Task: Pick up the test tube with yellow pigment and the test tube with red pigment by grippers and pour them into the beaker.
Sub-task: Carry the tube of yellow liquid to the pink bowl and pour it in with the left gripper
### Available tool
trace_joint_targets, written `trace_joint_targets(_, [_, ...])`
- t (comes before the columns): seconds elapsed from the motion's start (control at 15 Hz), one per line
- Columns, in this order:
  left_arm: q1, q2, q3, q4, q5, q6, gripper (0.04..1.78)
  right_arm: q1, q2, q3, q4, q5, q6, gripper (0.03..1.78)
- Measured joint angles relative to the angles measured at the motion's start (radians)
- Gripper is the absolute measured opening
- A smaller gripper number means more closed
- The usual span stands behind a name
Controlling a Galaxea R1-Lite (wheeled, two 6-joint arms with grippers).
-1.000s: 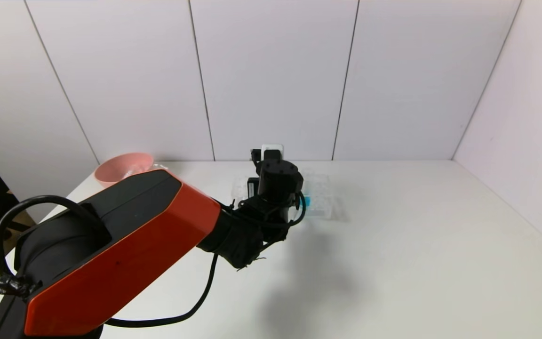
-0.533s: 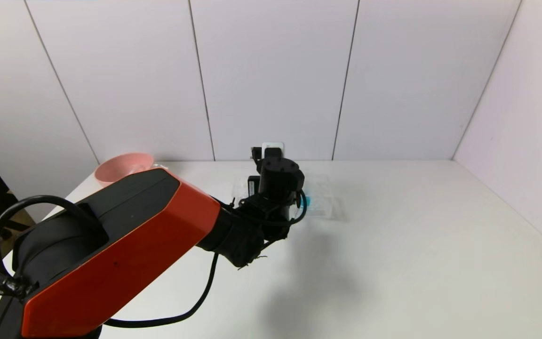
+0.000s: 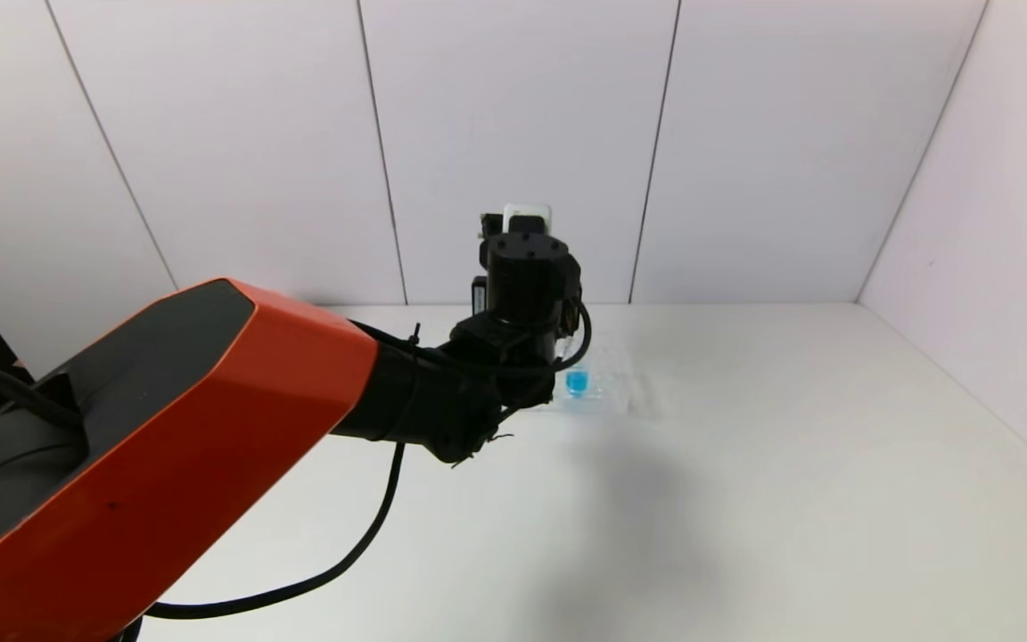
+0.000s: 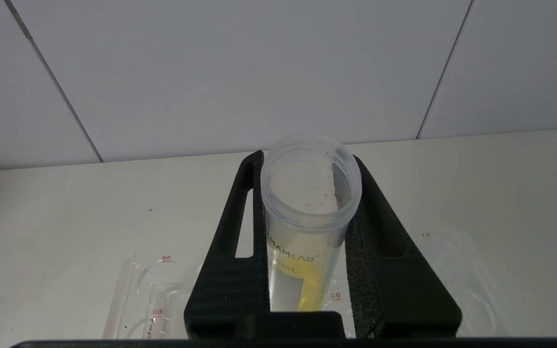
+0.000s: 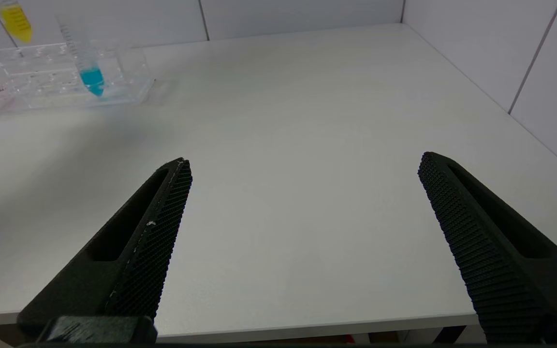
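Observation:
My left gripper (image 4: 307,162) is shut on the test tube with yellow pigment (image 4: 307,232), gripping the clear tube just under its open mouth. It holds the tube upright, above the clear rack (image 4: 162,290). The right wrist view catches the yellow tip (image 5: 16,21) hanging over the rack (image 5: 41,92). In the head view the left wrist (image 3: 527,267) hides both fingers and tube. My right gripper (image 5: 305,164) is open and holds nothing, low over the table's front edge. The test tube with red pigment and the beaker are out of view.
A blue-tipped tube (image 3: 577,382) stands in the rack (image 3: 612,397) at the back middle of the white table (image 3: 790,464). The big orange and black left arm (image 3: 210,428) fills the left of the head view. Walls close off the back and right.
My left arm has risen, lifting the yellow tube up out of the rack. The raised arm now covers the pink bowl at the back left. The blue tube stays in place.

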Motion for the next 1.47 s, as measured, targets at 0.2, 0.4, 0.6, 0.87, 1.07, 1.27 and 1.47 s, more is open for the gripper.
trace_joint_targets(0.2, [-0.007,-0.025,-0.021,0.020,0.000,-0.001,0.46,0.000,0.000,0.000,0.000,0.000,0.000,1.71])
trace_joint_targets(0.4, [-0.008,-0.032,-0.021,0.019,0.000,-0.001,0.46,0.000,0.000,0.000,0.000,0.000,0.000,1.71])
trace_joint_targets(0.6, [-0.009,-0.053,0.009,0.027,-0.013,-0.001,0.46,0.000,0.000,0.000,0.000,0.000,0.000,1.71])
trace_joint_targets(0.87, [0.016,-0.180,0.225,0.031,-0.211,-0.008,0.46,0.000,0.000,0.000,0.000,0.000,0.000,1.71])
trace_joint_targets(1.07, [0.125,-0.354,0.484,0.022,-0.488,-0.008,0.46,0.000,0.000,0.000,0.000,0.000,0.000,1.71])
trace_joint_targets(1.27, [0.307,-0.531,0.680,0.024,-0.802,0.000,0.46,0.000,0.000,0.000,0.000,0.000,0.000,1.71])
trace_joint_targets(1.47, [0.516,-0.680,0.803,0.054,-1.130,0.051,0.46,0.000,0.000,0.000,0.000,0.000,0.000,1.71])
